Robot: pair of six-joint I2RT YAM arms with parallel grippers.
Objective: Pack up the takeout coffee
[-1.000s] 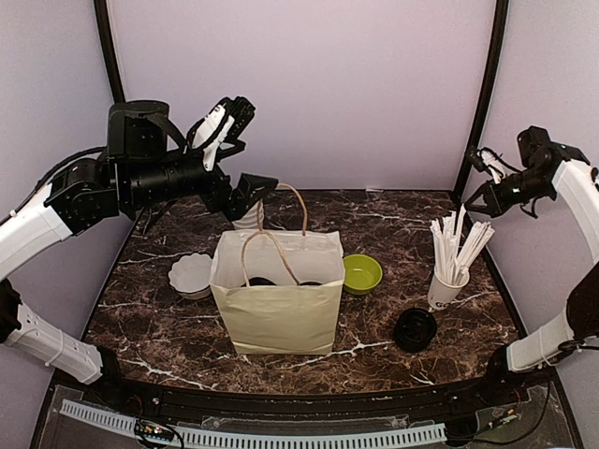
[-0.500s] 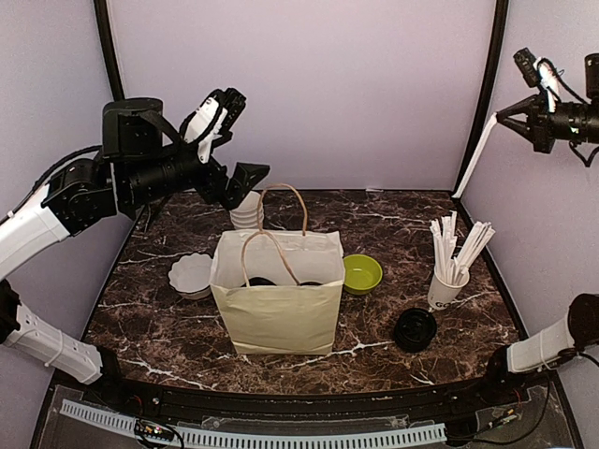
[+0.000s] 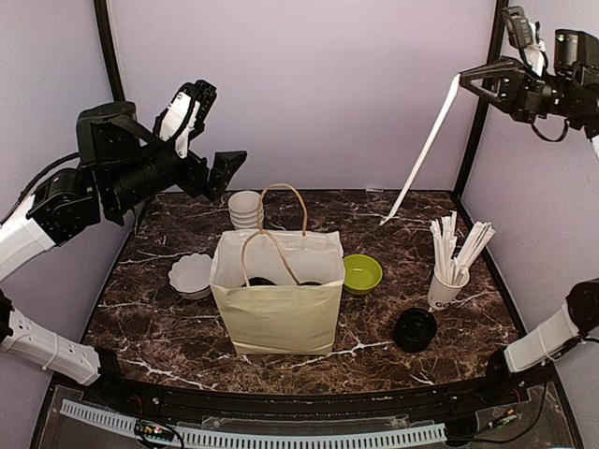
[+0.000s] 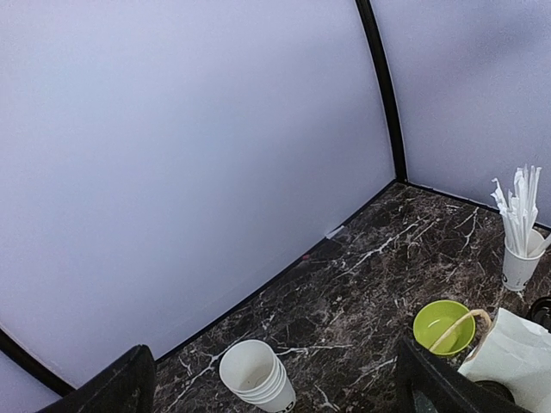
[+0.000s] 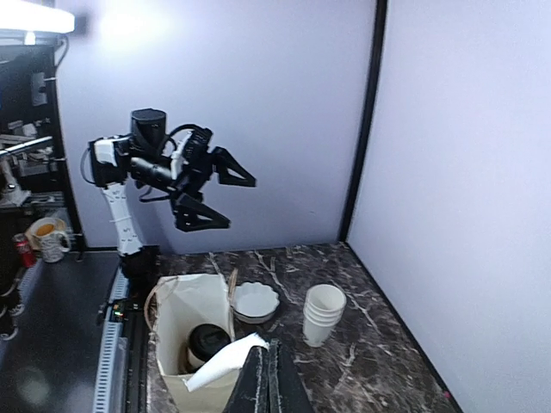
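Cup [image 5: 207, 340] in mid-table bag [image 3: 281, 313] (stick [image 3: 421, 148] aloft)

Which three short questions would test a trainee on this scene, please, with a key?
1. Fill in: a takeout coffee cup stands inside the paper ____.
2. True or false: the left gripper is open and empty.
3. The right gripper holds: A) nothing; B) a long white stick; C) the coffee cup.

Key: 1 bag; 2 true; 3 B.
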